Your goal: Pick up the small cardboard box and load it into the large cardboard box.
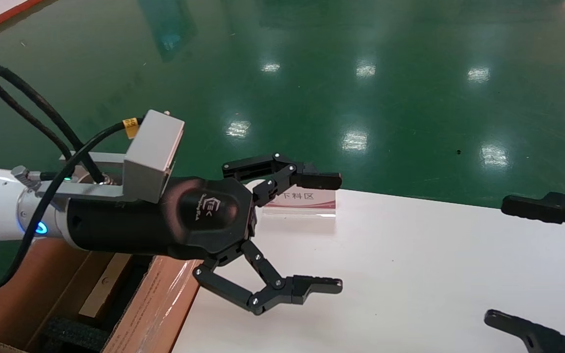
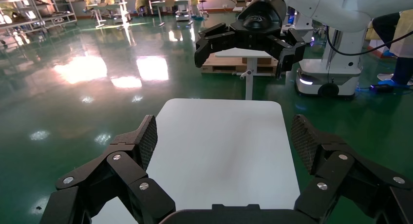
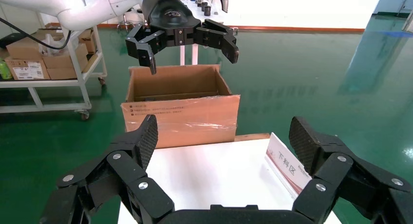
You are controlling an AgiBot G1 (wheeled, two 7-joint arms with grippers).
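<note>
The large cardboard box (image 1: 157, 299) stands open at the table's left end, a glossy taped flap facing the table; it also shows as the large cardboard box (image 3: 180, 114) in the right wrist view. Inside it, a flat paler carton that looks like the small cardboard box (image 1: 102, 288) lies on black foam (image 1: 74, 336), mostly hidden under my left arm. My left gripper (image 1: 339, 232) hovers open and empty just past the box's rim, over the white table (image 1: 410, 274). My right gripper (image 1: 497, 260) is open and empty at the table's right end.
A small sign stand (image 1: 302, 202) with red trim sits at the table's far edge, close behind the left gripper's upper finger. Green floor surrounds the table. A shelf cart (image 3: 44, 73) with cartons stands beyond the large box.
</note>
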